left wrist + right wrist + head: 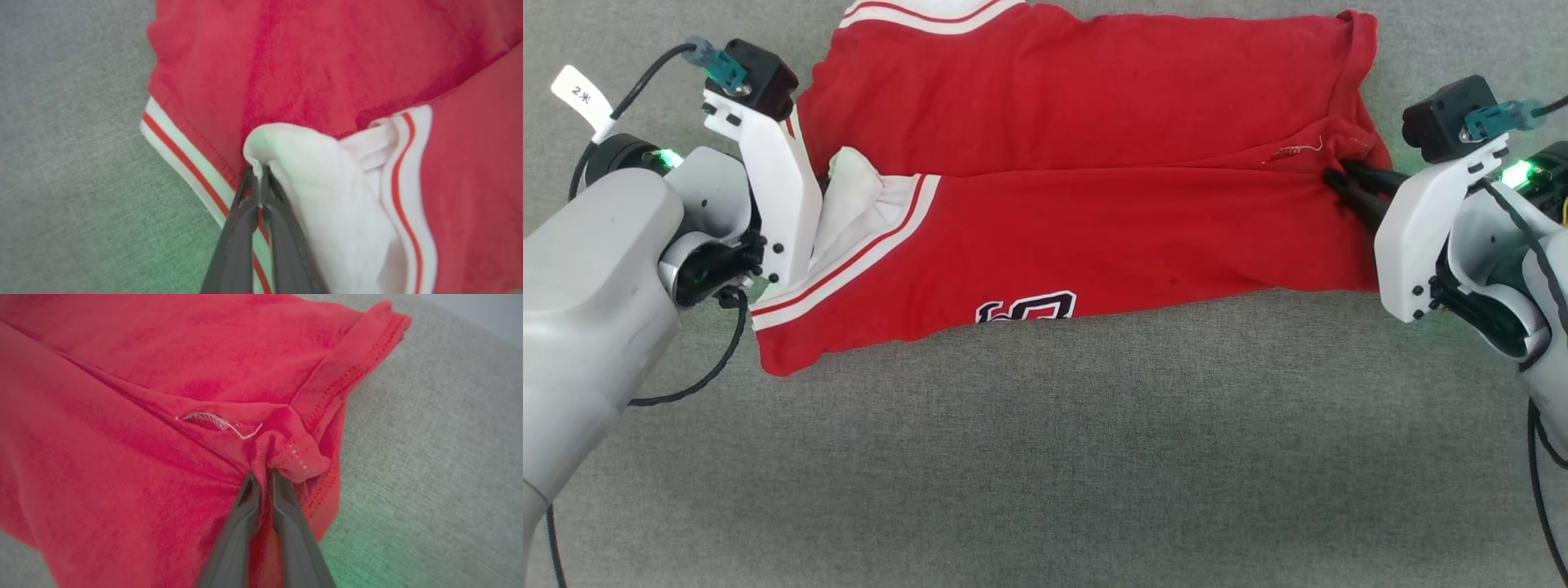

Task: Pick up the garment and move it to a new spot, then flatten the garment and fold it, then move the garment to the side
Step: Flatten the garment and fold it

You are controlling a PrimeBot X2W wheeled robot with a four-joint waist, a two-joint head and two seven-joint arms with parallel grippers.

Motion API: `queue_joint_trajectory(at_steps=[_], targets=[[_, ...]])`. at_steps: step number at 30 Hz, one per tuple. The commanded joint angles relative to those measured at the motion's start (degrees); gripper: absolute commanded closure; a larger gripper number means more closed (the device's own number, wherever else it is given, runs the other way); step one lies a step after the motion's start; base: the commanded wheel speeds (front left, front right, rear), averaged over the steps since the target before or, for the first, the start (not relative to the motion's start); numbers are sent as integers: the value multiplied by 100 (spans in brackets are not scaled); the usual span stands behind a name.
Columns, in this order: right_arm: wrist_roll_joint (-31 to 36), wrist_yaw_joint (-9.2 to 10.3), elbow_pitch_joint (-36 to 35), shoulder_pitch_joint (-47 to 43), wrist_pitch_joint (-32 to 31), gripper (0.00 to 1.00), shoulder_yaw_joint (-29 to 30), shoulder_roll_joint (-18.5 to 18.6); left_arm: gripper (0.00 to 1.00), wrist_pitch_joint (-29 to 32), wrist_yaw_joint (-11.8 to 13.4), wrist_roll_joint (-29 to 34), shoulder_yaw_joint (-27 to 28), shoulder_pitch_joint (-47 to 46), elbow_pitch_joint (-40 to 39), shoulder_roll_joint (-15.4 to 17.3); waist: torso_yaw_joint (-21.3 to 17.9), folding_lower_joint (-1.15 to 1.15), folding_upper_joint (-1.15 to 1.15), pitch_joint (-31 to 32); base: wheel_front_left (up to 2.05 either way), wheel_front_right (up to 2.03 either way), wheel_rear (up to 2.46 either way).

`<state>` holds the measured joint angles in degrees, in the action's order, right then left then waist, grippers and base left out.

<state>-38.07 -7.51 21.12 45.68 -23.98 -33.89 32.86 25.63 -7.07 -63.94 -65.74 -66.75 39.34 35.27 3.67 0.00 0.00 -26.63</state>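
While left gripper (258,173) and right gripper (261,475) pinch opposite ends of the half-folded red jersey shirt (1094,220), moving it aside seemingly remains.

Garment (1094,204) lies widthwise on the desk (1045,457). Left gripper (258,174) meets its left end, right gripper (263,475) its right end; more desk extends in front.

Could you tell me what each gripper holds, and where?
Left gripper holds the garment by a white sleeve end; right gripper, by a red hem corner.
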Motion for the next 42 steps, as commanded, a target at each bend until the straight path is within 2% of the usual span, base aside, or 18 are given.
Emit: queue_joint_trajectory(at_steps=[1,2,3,7,10,14,19,26,32,37,42], targets=[[-46,4,85,-11,-67,24,-86,3,33,86,26,5,-65,87,161,64,3,0,0,22,0,0,0],[-57,4,77,35,-40,0,-103,36,7,122,27,-61,-17,41,213,55,8,0,0,48,0,0,0],[-85,4,63,63,-36,0,-127,64,0,170,45,-76,-8,-4,253,67,10,0,0,79,0,0,0],[-162,4,-126,60,161,0,-7,180,0,186,77,-7,13,-192,94,124,48,0,0,231,0,0,0],[-111,4,-309,-105,365,0,212,275,0,282,247,-31,48,-228,-181,252,94,0,0,345,0,0,0],[33,3,-614,-404,663,0,712,286,0,413,592,-36,79,-109,-802,584,144,0,0,480,0,0,0],[436,3,-1021,-959,984,0,1565,108,0,659,1220,-279,146,325,-1944,1075,143,0,0,605,0,0,0],[1182,3,-1893,-1850,1219,0,2836,-556,0,948,2252,-579,56,1099,-3694,1797,68,0,0,615,0,0,0],[1684,3,-2677,-2506,1131,0,3536,-1228,0,912,2926,-775,72,1581,-4295,2188,-77,0,0,574,0,0,0],[1796,3,-3105,-2951,891,0,3704,-1618,0,713,3190,-1025,194,1893,-4029,2232,-241,0,0,558,0,0,0],[1671,3,-3284,-3297,523,0,3628,-1727,0,533,3082,-1389,322,2147,-3463,2027,-376,0,0,534,0,0,0]])
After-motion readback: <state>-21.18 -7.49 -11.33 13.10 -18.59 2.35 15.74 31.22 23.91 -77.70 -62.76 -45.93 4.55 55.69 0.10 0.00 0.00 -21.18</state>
